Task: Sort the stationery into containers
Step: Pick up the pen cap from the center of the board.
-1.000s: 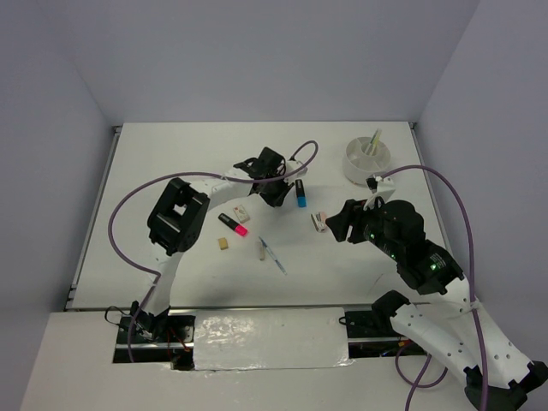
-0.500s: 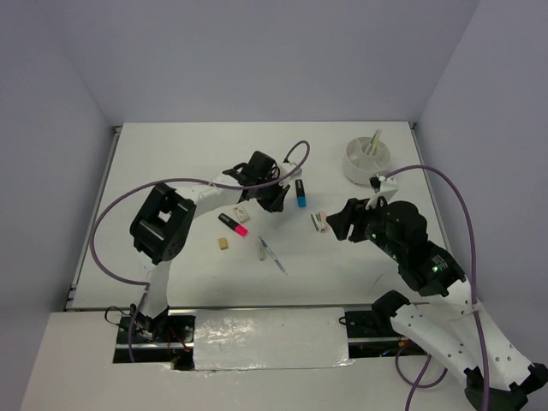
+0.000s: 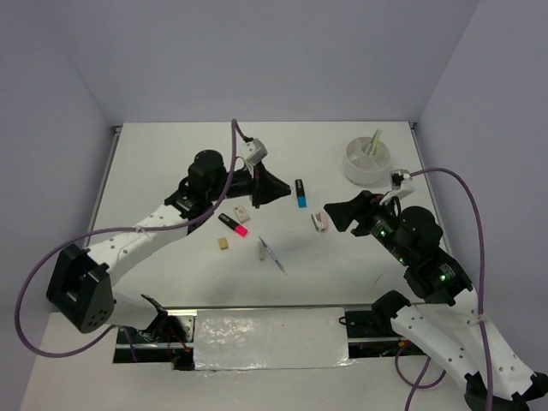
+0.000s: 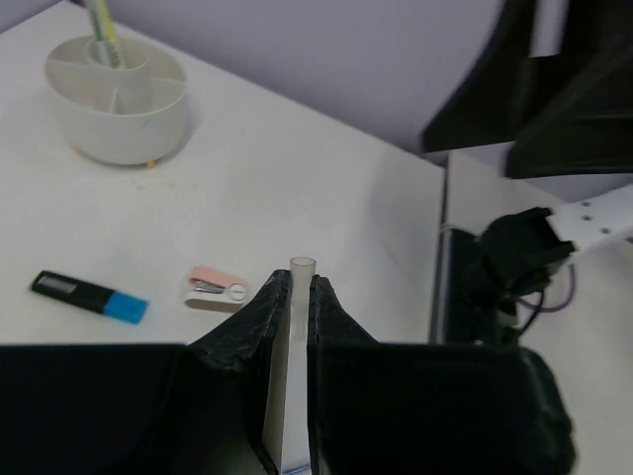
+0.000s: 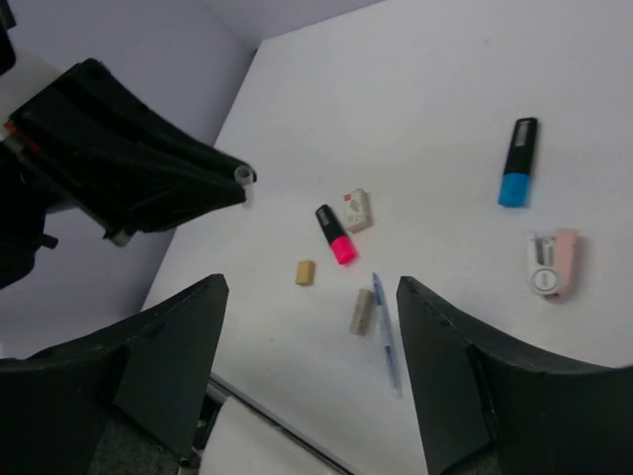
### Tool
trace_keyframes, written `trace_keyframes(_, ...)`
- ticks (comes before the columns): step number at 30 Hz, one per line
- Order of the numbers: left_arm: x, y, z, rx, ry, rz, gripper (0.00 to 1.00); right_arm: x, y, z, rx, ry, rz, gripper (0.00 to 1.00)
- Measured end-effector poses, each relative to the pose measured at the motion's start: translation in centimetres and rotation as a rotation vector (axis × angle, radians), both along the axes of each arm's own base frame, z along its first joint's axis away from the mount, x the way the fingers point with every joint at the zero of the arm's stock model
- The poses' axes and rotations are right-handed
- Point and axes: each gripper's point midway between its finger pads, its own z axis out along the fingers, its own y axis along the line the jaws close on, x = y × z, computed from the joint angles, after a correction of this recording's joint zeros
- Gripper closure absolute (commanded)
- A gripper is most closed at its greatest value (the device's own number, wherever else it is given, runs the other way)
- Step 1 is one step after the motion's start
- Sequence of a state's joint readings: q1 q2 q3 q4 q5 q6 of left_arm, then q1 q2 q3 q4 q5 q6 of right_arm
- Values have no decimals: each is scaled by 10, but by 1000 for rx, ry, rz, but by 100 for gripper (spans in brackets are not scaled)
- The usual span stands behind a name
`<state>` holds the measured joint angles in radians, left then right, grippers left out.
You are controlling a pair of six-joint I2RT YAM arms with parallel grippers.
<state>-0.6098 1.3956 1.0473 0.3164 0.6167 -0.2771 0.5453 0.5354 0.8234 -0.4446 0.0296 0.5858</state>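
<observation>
My left gripper [image 4: 295,282] is shut on a thin clear pen [image 4: 300,269], held above the table left of the blue-and-black highlighter [image 3: 300,193]. My right gripper [image 5: 312,287] hangs open over the loose stationery with nothing between its fingers. Under it lie a pink-and-black highlighter [image 5: 336,236], a white eraser [image 5: 356,209], a tan eraser [image 5: 305,272], a grey eraser [image 5: 361,312] and a blue pen [image 5: 384,332]. A pinkish item [image 5: 554,262] lies to the right. The round white divided bowl [image 3: 353,166] stands at the back right with a thin yellow stick [image 3: 373,141] in it.
Purple cables loop from both arms above the table. The table's right edge [image 4: 442,247] and dark mounts lie beyond the pinkish item in the left wrist view. Grey walls close in the back and sides.
The left arm has drawn back and up from beside the blue highlighter, its jaws closed on the clear pen. The right gripper has opened wider and risen slightly.
</observation>
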Motion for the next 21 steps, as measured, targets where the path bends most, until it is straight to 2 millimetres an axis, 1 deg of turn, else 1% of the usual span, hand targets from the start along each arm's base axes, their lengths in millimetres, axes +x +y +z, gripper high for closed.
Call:
trace_keyframes(1, -10, 1, 7, -36, 6, -18, 100, 2, 5, -1, 14, 10, 13, 23)
trace_keyframes(2, -20, 3, 12, -62, 17, -37, 100, 4, 11, -1, 37, 20, 27, 26)
trace_keyframes(5, -45, 5, 26, -107, 23, -84, 100, 7, 24, -12, 121, 62, 56, 30)
trace_keyframes(7, -61, 7, 37, -134, 16, -101, 100, 6, 31, -23, 179, 99, 68, 30)
trace_keyframes(10, -82, 13, 51, -180, 5, -113, 100, 2, 43, -28, 240, 133, 99, 29)
trace_keyframes(12, -94, 16, 60, -202, -6, -125, 100, -1, 54, -24, 266, 137, 139, 28)
trace_keyframes(15, -108, 19, 70, -212, -51, -147, 100, -8, 67, -11, 333, 141, 203, 26)
trace_keyframes(19, -117, 23, 72, -207, -110, -149, 100, -17, 84, 7, 478, 161, 304, 12)
trace_keyframes(21, -121, 25, 70, -208, -122, -151, 100, -24, 95, 11, 550, 190, 373, 9)
